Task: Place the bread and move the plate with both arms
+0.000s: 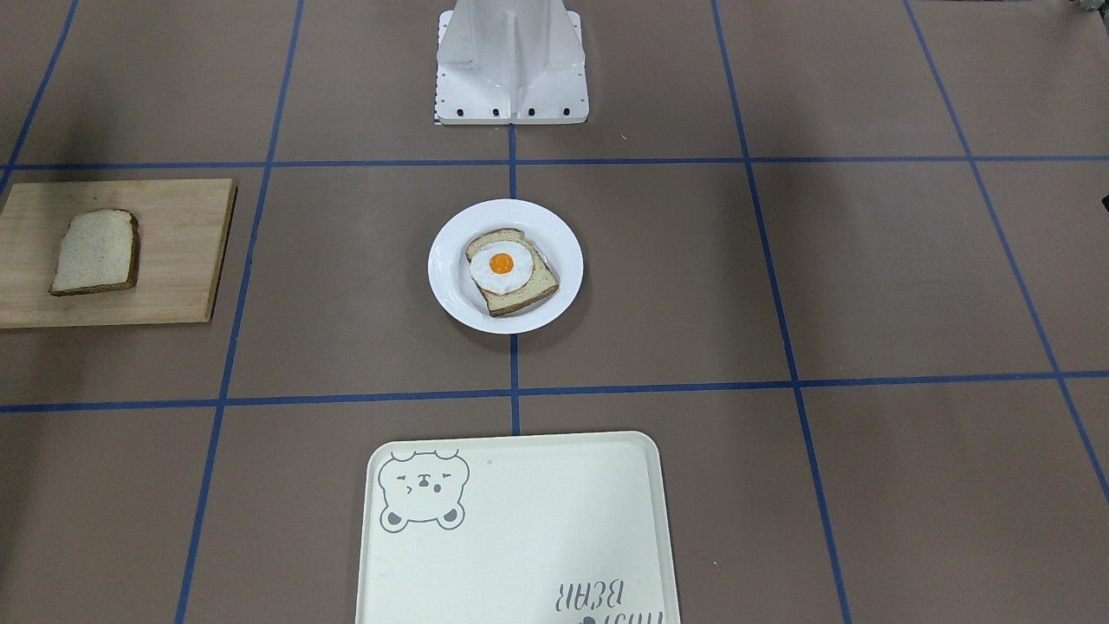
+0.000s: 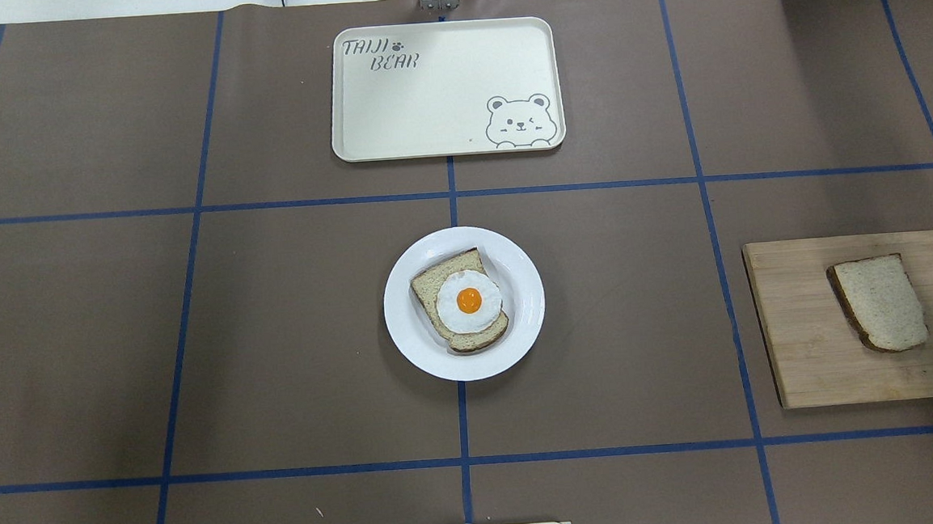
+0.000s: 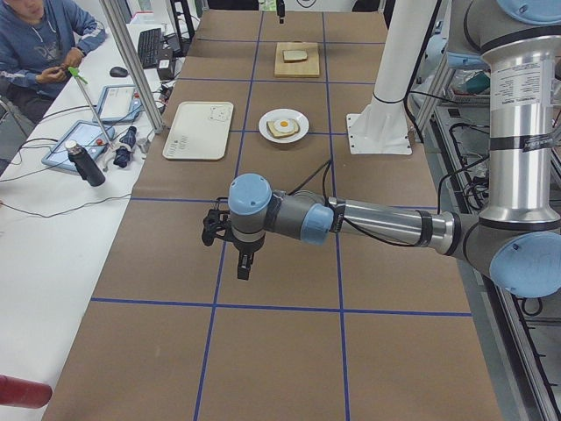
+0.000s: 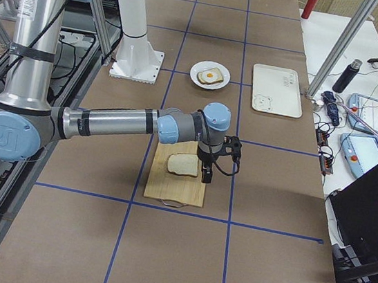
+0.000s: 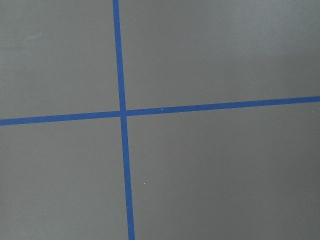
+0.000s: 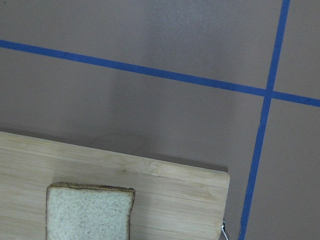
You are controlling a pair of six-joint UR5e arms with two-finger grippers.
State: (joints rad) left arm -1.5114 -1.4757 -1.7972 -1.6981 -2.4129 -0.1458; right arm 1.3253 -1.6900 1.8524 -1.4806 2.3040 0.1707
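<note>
The plain bread (image 2: 880, 303) lies on a wooden cutting board (image 2: 804, 347) at my right side; it also shows in the front view (image 1: 95, 251) and the right wrist view (image 6: 90, 212). The white plate (image 2: 406, 338) sits mid-table and holds a like slice topped with a fried egg (image 2: 467, 300). My right gripper (image 4: 207, 173) hangs just beyond the board's far edge, beside the bread. My left gripper (image 3: 242, 263) hovers over bare table far on my left side. Both show only in side views, so I cannot tell whether they are open or shut.
A cream tray with a bear drawing (image 2: 440, 93) lies beyond the plate. The white fixed stand (image 1: 511, 61) rises at my base. Blue tape lines grid the brown table. A person sits at a side desk (image 3: 44, 44).
</note>
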